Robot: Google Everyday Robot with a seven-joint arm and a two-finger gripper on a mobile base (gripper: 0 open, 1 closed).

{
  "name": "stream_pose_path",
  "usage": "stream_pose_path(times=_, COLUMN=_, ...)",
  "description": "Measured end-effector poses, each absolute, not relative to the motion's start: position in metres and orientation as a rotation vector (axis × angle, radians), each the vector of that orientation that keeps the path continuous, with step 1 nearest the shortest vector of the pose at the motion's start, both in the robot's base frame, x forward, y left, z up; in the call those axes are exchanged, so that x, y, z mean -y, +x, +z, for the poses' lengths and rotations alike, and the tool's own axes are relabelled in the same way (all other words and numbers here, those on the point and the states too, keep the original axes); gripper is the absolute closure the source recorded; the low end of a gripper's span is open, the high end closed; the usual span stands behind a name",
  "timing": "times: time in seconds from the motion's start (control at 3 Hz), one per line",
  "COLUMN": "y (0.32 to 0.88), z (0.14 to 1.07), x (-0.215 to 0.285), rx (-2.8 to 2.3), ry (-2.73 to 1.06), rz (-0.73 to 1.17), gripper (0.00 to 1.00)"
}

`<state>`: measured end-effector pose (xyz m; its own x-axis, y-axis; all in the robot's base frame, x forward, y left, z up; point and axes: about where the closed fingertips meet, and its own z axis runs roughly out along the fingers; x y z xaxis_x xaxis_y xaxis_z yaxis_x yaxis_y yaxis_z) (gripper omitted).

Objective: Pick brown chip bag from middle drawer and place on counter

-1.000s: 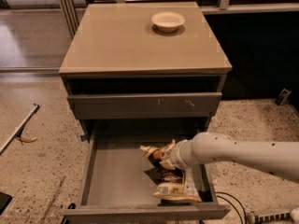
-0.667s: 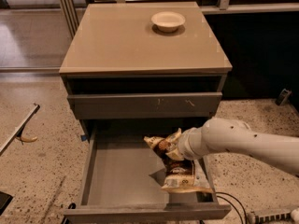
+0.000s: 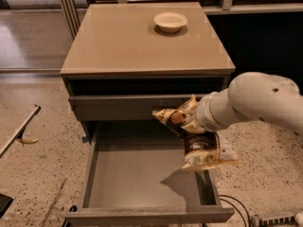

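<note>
Since the earlier view, the brown chip bag (image 3: 199,143) is being shown higher. It was low over the floor of the middle drawer (image 3: 137,174), and it is now being held in the air above the drawer's right side, about level with the closed drawer front (image 3: 113,107) above.

The gripper (image 3: 188,121) is being shown at the end of the white arm (image 3: 255,100), which is reaching in from the right. Its fingers are being kept clamped on the bag's upper part (they are largely hidden by the crinkled wrapper, so the grip is being judged from the bag hanging clear of everything).

The bag's long axis is being held on a slant. One cream end is pointing to the upper left, just in front of the closed drawer front, and the other is hanging at the lower right, over the drawer's right wall. A shadow is being cast on the grey drawer floor beneath.

The counter (image 3: 132,41) is lying above the gripper, farther back and to its left, with a white bowl (image 3: 170,21) standing near its far edge. The coming move is being judged to turn on that relation: the bag is needing to be raised past the counter's front lip before being carried back over the slab, and the dangling lower end is seeming the likeliest part to catch there.
</note>
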<state>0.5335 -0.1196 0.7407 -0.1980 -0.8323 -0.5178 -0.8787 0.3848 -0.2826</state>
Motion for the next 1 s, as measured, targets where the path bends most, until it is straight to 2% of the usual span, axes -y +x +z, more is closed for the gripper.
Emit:
stream_pose_path(times=0.67, y=0.571, z=0.894, x=0.135, rx=-1.947, ry=-1.476, rz=-0.098, gripper=1.0)
stream_pose_path(times=1.0, y=0.604, z=0.946, x=0.122, rx=-1.92, ry=-1.442, rz=-0.133, gripper=1.0)
